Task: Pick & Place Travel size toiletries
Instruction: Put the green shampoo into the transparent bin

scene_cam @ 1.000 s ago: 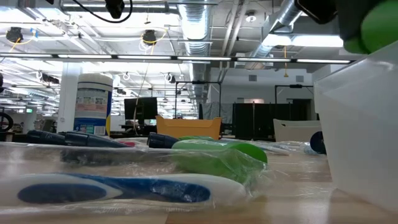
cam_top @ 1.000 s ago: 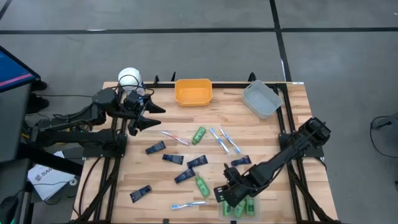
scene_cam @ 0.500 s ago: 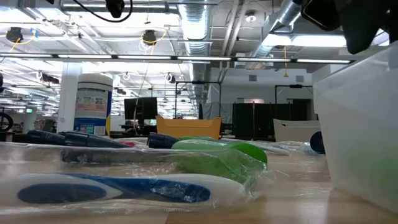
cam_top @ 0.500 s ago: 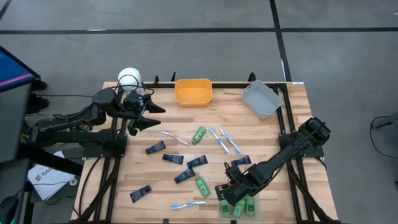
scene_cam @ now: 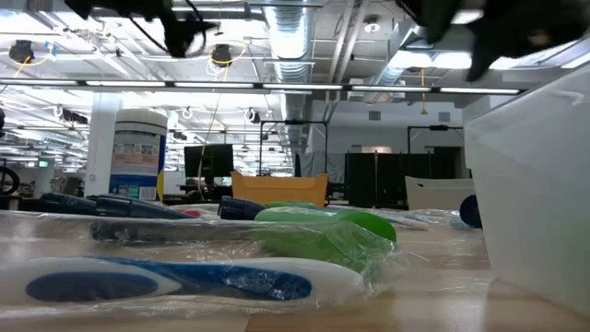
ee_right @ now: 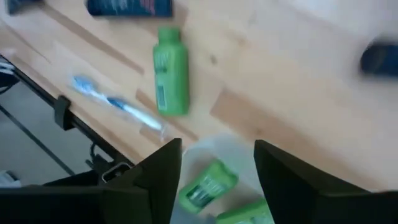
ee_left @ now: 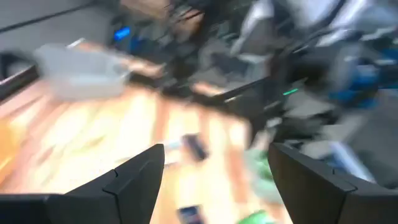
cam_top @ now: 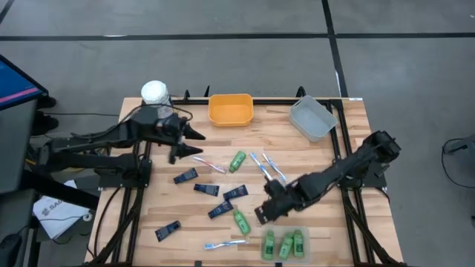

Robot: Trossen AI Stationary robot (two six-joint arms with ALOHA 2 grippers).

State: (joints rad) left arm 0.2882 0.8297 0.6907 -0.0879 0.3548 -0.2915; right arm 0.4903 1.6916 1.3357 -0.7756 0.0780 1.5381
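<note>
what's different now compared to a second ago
The right gripper has risen off the clear bin, empty and open, leaving three green bottles inside. The left gripper has swung out over the table toward the pink toothbrush. The loose toiletries and the orange bin have not moved.

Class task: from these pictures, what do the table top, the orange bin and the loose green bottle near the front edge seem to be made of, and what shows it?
The long-planked wooden table top looks like pale matt wood: board seams and grain show. The orange rectangular bin seems moulded plastic, with uniform colour and rounded corners. The bright green small bottle is probably plastic, smooth and slightly glossy, with a printed label.
</note>
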